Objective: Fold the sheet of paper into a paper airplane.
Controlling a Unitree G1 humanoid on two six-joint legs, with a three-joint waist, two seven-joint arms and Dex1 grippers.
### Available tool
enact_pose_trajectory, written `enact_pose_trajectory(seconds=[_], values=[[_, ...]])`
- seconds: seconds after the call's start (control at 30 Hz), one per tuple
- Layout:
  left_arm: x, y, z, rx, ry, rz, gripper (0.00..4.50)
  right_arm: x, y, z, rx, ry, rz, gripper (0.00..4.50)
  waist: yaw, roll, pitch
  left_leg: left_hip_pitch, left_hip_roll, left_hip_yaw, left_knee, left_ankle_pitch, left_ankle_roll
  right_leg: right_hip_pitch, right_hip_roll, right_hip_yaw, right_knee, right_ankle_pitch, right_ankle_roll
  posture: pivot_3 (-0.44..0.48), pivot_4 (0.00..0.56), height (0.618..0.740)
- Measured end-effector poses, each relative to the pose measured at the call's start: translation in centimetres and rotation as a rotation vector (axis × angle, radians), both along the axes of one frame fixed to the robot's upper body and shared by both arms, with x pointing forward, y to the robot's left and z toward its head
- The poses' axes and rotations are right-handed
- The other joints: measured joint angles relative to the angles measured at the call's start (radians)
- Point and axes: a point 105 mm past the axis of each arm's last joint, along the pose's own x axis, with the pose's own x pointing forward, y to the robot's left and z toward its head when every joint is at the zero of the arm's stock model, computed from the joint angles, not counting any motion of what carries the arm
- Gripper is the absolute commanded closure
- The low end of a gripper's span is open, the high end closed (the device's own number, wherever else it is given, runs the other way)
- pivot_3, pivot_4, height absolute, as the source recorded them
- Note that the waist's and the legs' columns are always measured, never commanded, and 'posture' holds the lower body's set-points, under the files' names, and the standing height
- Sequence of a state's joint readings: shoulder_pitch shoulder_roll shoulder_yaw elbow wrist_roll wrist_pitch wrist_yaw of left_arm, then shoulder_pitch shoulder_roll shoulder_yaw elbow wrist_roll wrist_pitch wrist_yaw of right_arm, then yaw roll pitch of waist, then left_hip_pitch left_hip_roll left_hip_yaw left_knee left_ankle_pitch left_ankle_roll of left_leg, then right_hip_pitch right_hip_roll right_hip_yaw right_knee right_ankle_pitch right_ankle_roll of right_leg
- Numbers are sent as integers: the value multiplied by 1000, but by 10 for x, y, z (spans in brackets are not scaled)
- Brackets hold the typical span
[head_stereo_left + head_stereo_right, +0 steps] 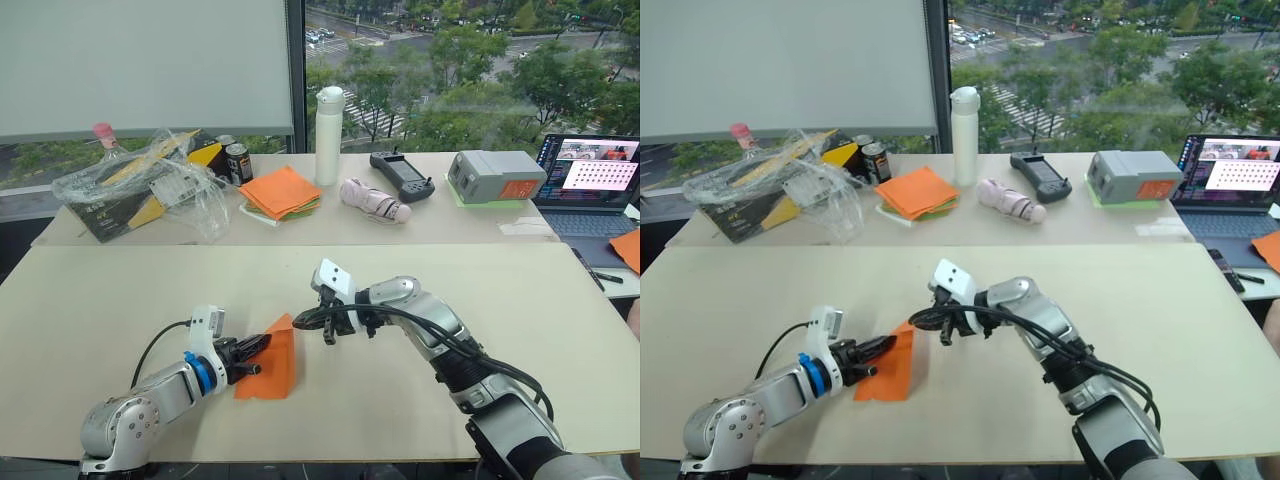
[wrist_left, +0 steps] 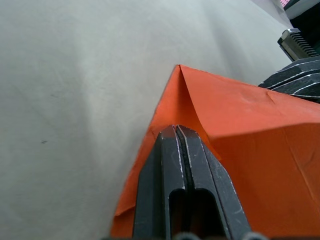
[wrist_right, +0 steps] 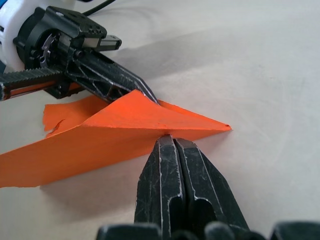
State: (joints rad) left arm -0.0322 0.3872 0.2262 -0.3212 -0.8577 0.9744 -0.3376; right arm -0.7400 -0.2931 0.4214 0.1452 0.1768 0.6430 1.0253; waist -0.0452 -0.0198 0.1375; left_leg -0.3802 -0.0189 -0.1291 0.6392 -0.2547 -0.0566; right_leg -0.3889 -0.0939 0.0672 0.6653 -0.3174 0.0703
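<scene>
Partly folded sheet of paper [image 1: 270,362] lying on the near table [image 1: 120,300], just left of centre, one corner already turned in so the far end comes to a point. Held from two sides, likely so a crease can be set without the sheet sliding.

Left gripper [image 1: 258,352] reaching in low from the near left, forearm almost flat to the table, fingers pressed together at the raised flap; in the left wrist view the closed fingertips [image 2: 177,137] sit right on the diagonal fold. Whether any paper lies between the two fingers, cannot tell.

Right gripper [image 1: 327,325] coming across from the right, elbow bent, wrist turned down and inward, black fingers pointing at the table just right of the pointed end. Fingers [image 3: 175,165] closed on the paper, pinching it, tips at the folded edge near the point, apparently holding it steady or ready to run along the crease.

Judged an early stage: one nose fold formed, no wings yet, no finished airplane shape.

Far table [image 1: 420,225] carrying a stack of orange and green sheets [image 1: 281,192], a white bottle [image 1: 329,135], a laptop [image 1: 590,185], all well apart from the work.
</scene>
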Motion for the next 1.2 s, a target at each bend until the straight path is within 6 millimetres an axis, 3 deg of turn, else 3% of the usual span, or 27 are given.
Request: enact_pose_trajectory(seconds=[0.33, 0.77, 1.07, 1.2], values=[[0, 0, 0, -3, -3, 7, 4485, -5, 5, 1, 6, -6, 25, 4499, 0, 0, 0, 0, 0, 0, 0, 0, 0, 0, 0, 0, 0, 0, 0, 0, 150, 740], [0, 18, 10, -65, -25, 78, 4485, -6, 5, 0, 1, -4, 29, 4499, 0, 0, 0, 0, 0, 0, 0, 0, 0, 0, 0, 0, 0, 0, 0, 0, 150, 740], [2, 11, 27, -147, -70, 60, 4485, -6, 4, -1, -4, -4, 28, 4499, -1, 0, 0, 0, 0, 0, 0, 0, 0, 0, 0, 0, 0, 0, 0, 0, 150, 740], [-2, 8, 21, -133, -46, 38, 4485, -6, 4, -1, -4, -4, 28, 4499, -1, 0, 0, 0, 0, 0, 0, 0, 0, 0, 0, 0, 0, 0, 0, 0, 150, 740]])
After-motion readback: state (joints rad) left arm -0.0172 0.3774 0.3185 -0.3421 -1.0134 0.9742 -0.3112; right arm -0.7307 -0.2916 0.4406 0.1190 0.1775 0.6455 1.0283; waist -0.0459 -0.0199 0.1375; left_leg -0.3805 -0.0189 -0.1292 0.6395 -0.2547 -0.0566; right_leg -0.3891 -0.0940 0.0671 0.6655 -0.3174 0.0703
